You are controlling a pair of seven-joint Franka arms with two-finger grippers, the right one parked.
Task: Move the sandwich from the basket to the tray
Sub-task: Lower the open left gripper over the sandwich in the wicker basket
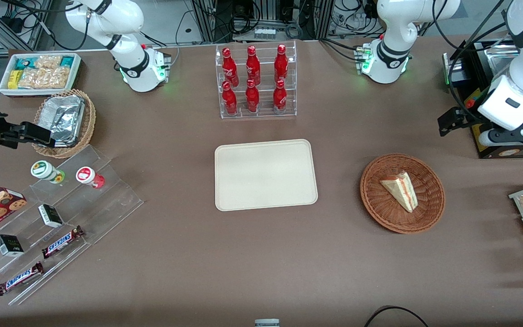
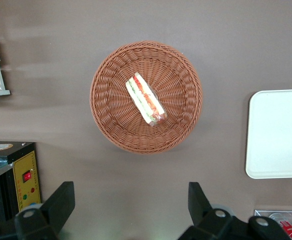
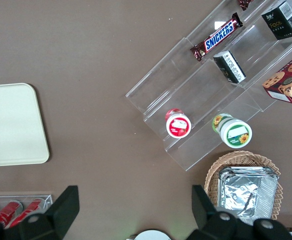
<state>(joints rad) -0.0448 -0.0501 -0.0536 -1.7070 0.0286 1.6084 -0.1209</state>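
The sandwich [image 1: 400, 190] lies in the middle of the basket [image 1: 429, 210], its filling edge facing up, narrow tip toward five o'clock in the front view. The tray [image 1: 265, 174] sits bare on the table [image 1: 261, 254], beside the basket at its nine o'clock. The hand [image 2: 131, 210], fingers spread wide apart, hovers high above the table, clear of the basket.

Sandwich [image 1: 401, 190] in basket [image 1: 430, 213], beside tray [image 1: 265, 175].

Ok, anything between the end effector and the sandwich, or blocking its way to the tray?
Nothing visible. The open end effector hangs above bare table beside the basket; the sandwich lies uncovered, and only bare tabletop separates basket from tray.
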